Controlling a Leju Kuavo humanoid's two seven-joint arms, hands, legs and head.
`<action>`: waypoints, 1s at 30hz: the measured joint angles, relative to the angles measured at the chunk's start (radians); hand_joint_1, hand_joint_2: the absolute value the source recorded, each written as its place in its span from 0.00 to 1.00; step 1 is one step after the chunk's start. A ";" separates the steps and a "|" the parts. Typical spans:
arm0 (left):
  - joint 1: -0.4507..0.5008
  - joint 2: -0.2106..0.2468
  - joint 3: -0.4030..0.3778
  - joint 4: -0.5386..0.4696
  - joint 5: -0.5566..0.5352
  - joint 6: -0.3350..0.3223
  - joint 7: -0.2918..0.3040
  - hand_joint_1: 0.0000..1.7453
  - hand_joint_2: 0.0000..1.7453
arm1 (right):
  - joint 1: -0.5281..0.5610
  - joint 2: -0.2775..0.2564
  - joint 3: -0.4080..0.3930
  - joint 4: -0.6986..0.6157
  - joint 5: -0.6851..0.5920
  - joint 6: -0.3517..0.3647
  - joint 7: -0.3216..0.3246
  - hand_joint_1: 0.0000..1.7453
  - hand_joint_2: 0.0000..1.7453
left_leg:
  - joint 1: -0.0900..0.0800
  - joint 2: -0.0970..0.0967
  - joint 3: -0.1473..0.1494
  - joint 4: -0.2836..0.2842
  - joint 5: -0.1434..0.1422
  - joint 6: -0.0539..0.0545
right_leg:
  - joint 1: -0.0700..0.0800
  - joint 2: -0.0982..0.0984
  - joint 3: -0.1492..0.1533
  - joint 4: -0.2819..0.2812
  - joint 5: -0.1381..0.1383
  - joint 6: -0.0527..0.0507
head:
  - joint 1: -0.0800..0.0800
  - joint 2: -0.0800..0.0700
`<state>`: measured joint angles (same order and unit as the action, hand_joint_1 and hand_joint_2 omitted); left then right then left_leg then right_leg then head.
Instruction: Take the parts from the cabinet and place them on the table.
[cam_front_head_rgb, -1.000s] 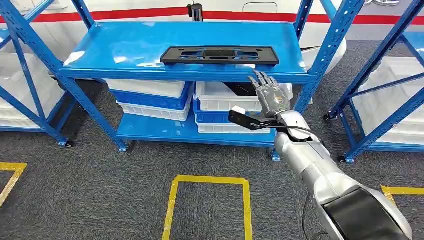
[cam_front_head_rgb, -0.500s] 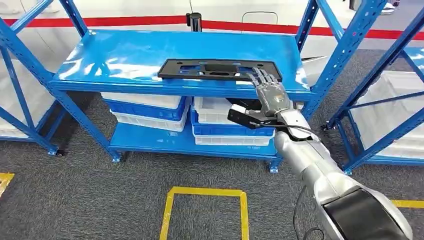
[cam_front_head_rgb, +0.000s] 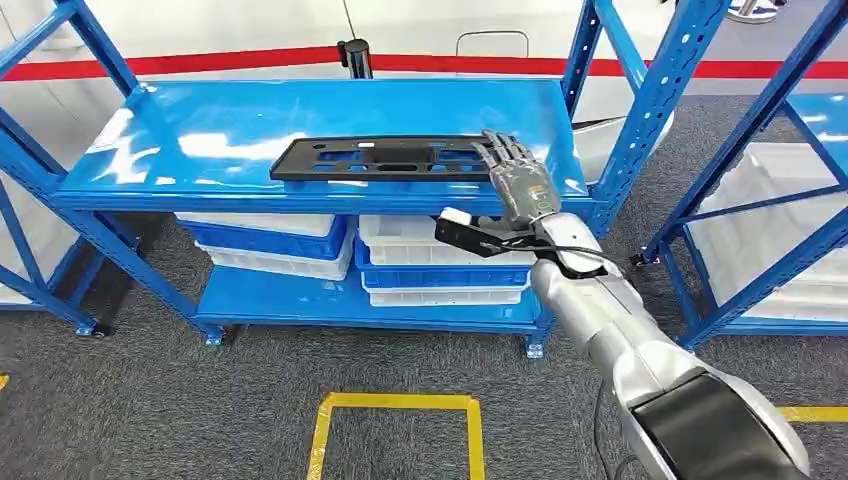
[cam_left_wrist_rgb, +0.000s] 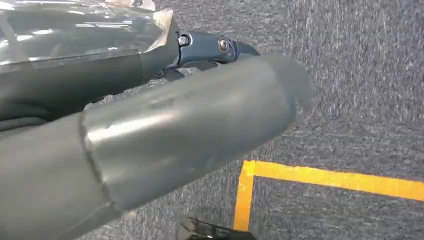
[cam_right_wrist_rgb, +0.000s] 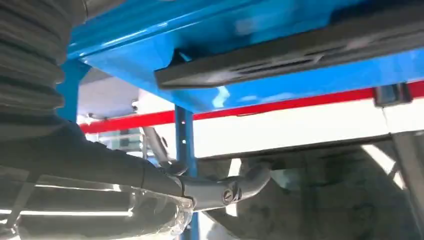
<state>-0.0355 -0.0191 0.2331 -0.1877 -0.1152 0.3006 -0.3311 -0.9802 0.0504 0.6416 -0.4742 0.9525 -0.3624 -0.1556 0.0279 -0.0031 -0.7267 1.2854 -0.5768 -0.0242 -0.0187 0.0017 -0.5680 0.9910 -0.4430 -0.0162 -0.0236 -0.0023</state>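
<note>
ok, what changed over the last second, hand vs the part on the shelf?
The right robot hand rose from below the shelf's front edge to the right end of the black part, fingers spread over that end; no closed hold is visible yet. The whole picture shifted too, so the camera moved. The part stayed flat on the blue shelf, and the bins below stayed stacked.
</note>
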 joint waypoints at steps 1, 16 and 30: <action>0.000 0.000 0.000 0.000 0.000 -0.002 -0.007 0.00 0.00 | 0.000 0.006 0.001 -0.001 0.002 0.000 0.000 0.00 1.00 | 0.000 0.000 0.003 -0.040 0.037 0.003 | 0.001 0.001 0.006 0.000 -0.004 0.000 | -0.001 0.000; -0.007 -0.009 0.000 0.000 -0.010 -0.006 -0.026 0.00 0.00 | 0.019 0.103 0.041 -0.060 0.053 0.024 0.032 0.00 1.00 | -0.014 -0.005 0.118 -0.313 0.186 0.062 | 0.009 0.005 -0.142 0.298 -0.137 0.038 | 0.002 0.000; -0.008 -0.015 0.001 0.000 -0.012 -0.012 -0.008 0.00 0.00 | 0.014 0.165 0.076 -0.020 0.090 0.055 0.081 0.00 1.00 | -0.018 -0.007 0.121 -0.298 0.165 0.052 | 0.011 0.008 -0.010 0.006 -0.008 0.028 | -0.002 0.000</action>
<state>-0.0434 -0.0343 0.2342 -0.1873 -0.1270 0.2888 -0.3395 -0.9663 0.2151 0.7179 -0.4944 1.0425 -0.3071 -0.0744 0.0098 -0.0100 -0.6059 0.9875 -0.4118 0.0280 -0.0080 0.0102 -0.5782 0.9968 -0.4506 0.0116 -0.0259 -0.0026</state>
